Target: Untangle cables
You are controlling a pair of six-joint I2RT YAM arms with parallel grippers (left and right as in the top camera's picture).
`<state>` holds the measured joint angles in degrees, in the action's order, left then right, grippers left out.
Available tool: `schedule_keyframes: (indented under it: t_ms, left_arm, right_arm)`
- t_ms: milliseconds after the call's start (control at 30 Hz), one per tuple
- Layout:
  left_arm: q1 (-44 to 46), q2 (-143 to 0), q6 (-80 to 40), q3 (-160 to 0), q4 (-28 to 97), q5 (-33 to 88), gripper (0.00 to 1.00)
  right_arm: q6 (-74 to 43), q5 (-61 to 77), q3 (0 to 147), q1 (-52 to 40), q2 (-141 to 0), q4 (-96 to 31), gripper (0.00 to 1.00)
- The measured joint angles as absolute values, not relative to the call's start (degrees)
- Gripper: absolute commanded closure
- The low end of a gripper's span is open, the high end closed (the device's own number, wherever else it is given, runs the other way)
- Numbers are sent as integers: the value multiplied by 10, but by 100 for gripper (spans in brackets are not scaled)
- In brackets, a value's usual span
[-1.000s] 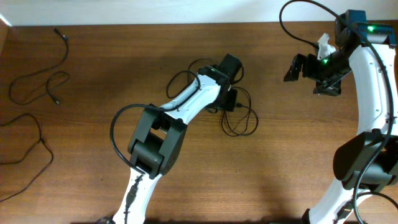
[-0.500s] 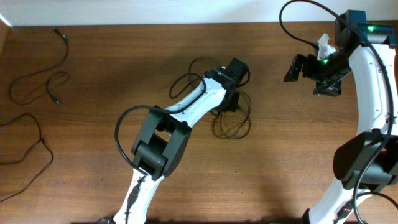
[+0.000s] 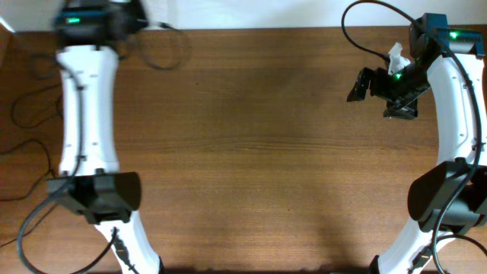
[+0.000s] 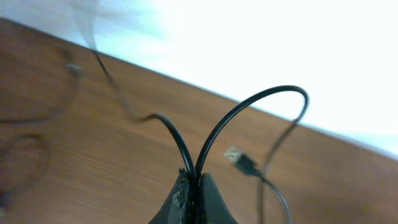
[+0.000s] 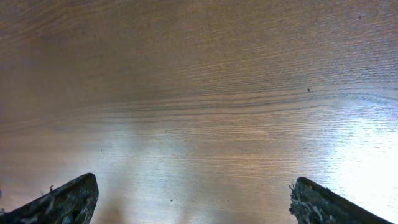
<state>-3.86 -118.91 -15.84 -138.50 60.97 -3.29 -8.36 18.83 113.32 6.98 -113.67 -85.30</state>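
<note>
One cable [image 4: 283, 88] held at far left
Left gripper [image 4: 194, 180] clamps the cable's loop, likely to lay it by the other cables at left; right gripper [image 5: 196, 200] hangs wide open, empty.

Even, warm light overhead, with motion blur on the far end of the left arm [image 3: 85, 99]. Blown-out white behind soft, smeared cables [image 4: 280, 88] at left wrist. Broad pale glare across the table [image 5: 199, 124] at right wrist.
</note>
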Motion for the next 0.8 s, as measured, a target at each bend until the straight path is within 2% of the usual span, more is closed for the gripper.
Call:
schedule_keyframes:
  t_ms: [200, 400, 433, 467, 533, 800]
  left_arm:
    - [-173, -1225, -159, -1385, 514, -35, 100]
    - [-204, -1364, -159, -1385, 435, -42, 91]
    - [-204, -1385, -159, -1384, 434, -50, 87]
    - [-203, -1406, -159, -1384, 434, -62, 68]
    - [-204, -1441, -159, -1382, 435, -82, 1]
    - [-208, -1435, -159, -1382, 495, -85, 1]
  right_arm:
    - [-83, 188, 1133, 70, -1137, -853, 0]
    - [-83, 188, 1133, 70, -1137, -855, 0]
    - [-83, 188, 1133, 70, -1137, -855, 0]
    - [-83, 188, 1133, 70, -1137, -856, 0]
    - [-83, 188, 1133, 70, -1137, -856, 0]
    - [-83, 188, 1133, 70, -1137, -858, 0]
